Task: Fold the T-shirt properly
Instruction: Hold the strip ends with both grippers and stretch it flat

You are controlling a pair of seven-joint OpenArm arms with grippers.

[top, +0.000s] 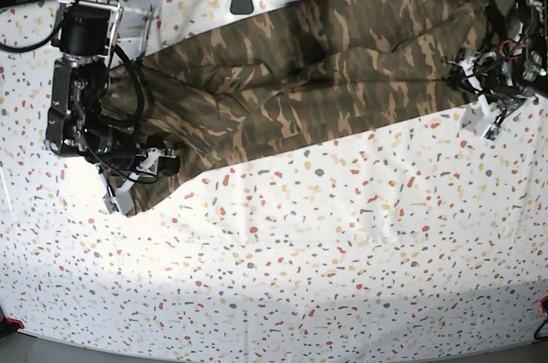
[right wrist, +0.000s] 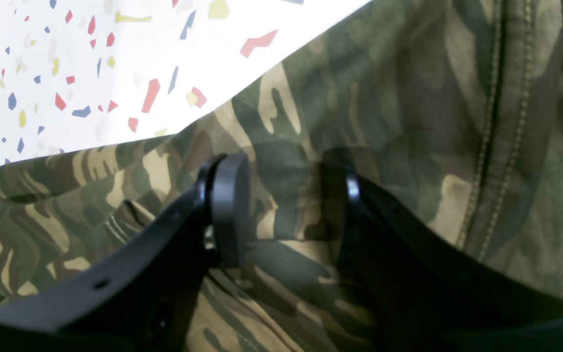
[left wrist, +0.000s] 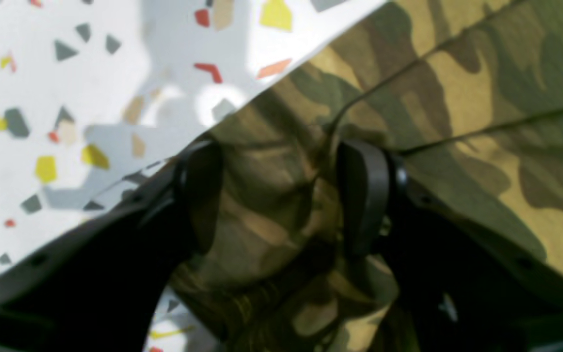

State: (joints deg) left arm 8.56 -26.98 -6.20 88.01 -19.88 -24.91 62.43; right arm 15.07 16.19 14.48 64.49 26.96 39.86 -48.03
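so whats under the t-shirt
The T-shirt lies spread on the speckled white table, which shows around its edges. Whatever is beneath the cloth itself is covered and cannot be seen.

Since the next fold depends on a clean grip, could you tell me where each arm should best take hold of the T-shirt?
Grip the T-shirt at its two far ends, where the cloth edge meets the bare table. The left gripper and right gripper each straddle a raised fold there. Probably come from the table side, since the shirt lies stretched long between them.
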